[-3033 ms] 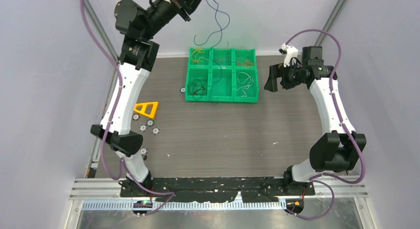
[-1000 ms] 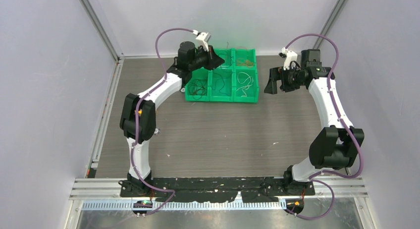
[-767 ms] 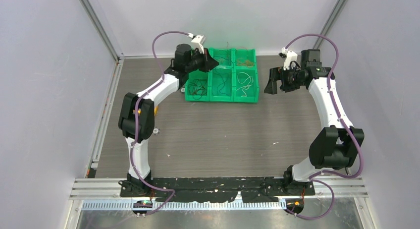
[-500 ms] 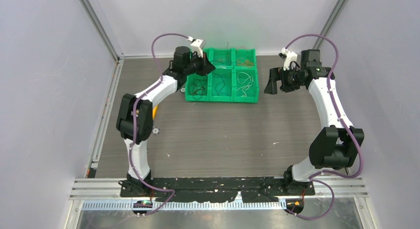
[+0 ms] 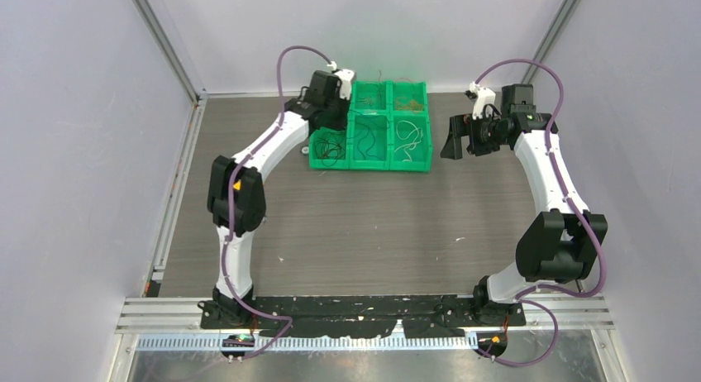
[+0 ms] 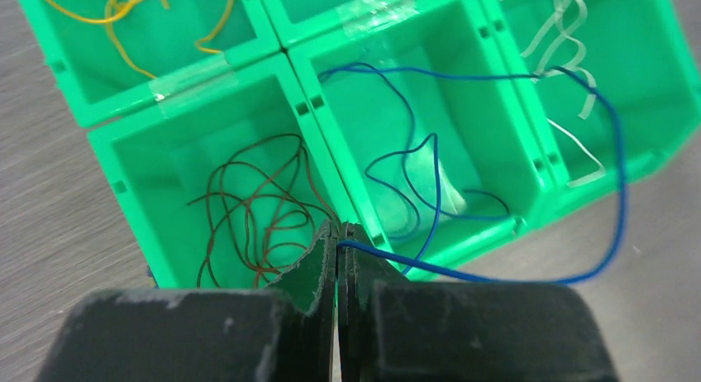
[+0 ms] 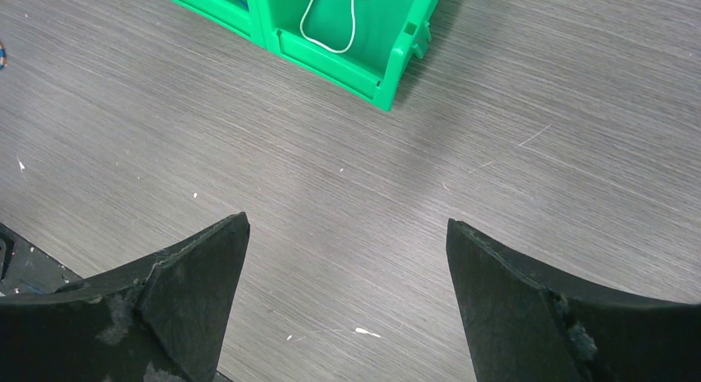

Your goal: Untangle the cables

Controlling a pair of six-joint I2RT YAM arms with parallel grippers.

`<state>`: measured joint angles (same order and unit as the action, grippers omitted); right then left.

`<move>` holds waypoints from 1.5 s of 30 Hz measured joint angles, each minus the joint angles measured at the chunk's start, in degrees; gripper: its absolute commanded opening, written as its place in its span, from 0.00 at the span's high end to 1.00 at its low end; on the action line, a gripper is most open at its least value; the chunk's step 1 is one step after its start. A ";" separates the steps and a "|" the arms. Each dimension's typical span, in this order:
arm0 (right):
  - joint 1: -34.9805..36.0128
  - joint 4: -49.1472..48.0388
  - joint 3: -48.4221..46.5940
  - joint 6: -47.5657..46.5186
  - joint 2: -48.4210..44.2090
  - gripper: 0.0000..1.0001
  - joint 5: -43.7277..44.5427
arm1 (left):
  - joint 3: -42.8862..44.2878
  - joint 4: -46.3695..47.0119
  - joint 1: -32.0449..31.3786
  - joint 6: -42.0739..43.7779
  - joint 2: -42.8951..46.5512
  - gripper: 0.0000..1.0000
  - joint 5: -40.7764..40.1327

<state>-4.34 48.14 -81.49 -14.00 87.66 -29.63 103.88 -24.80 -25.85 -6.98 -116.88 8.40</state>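
My left gripper (image 6: 339,231) pinches the blue wire (image 6: 620,200) over the green box (image 6: 326,150). My right gripper (image 7: 347,223) is wide open, holding nothing.

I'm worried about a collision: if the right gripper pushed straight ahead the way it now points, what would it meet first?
Probably the bare table, short of the green bin: the open right gripper tilts down at the wood, with the bin's corner farther ahead. Depth is hard to judge.

No text, label, brand or number can be read anywhere.
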 measured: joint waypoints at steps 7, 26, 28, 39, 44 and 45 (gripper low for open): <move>0.00 0.98 -0.02 -0.26 0.00 0.05 0.17 | 9.33 -7.34 -7.32 -0.24 -8.07 1.00 -15.98; 1.44 -1.14 -4.96 2.43 5.97 0.04 -4.46 | 13.18 -10.25 -9.66 1.25 -11.96 0.36 -14.16; 2.08 -2.23 -5.31 3.02 6.49 0.06 -4.66 | 12.00 -10.56 -9.55 2.03 -9.07 0.27 -11.30; 8.76 -10.10 -6.45 5.60 10.62 0.33 -5.11 | 10.25 -15.37 -5.05 2.29 5.42 0.16 5.77; 15.96 -10.82 -5.64 2.71 11.32 0.37 -4.76 | -2.60 -14.12 3.28 -1.99 12.87 0.12 17.40; 17.64 -11.17 -5.20 1.92 11.30 0.37 -4.50 | -5.29 -14.21 4.66 -2.40 14.80 0.11 18.60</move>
<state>13.30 36.97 -86.70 -12.08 98.96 -34.13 98.59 -39.00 -21.19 -9.39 -102.08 27.00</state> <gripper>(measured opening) 0.637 0.866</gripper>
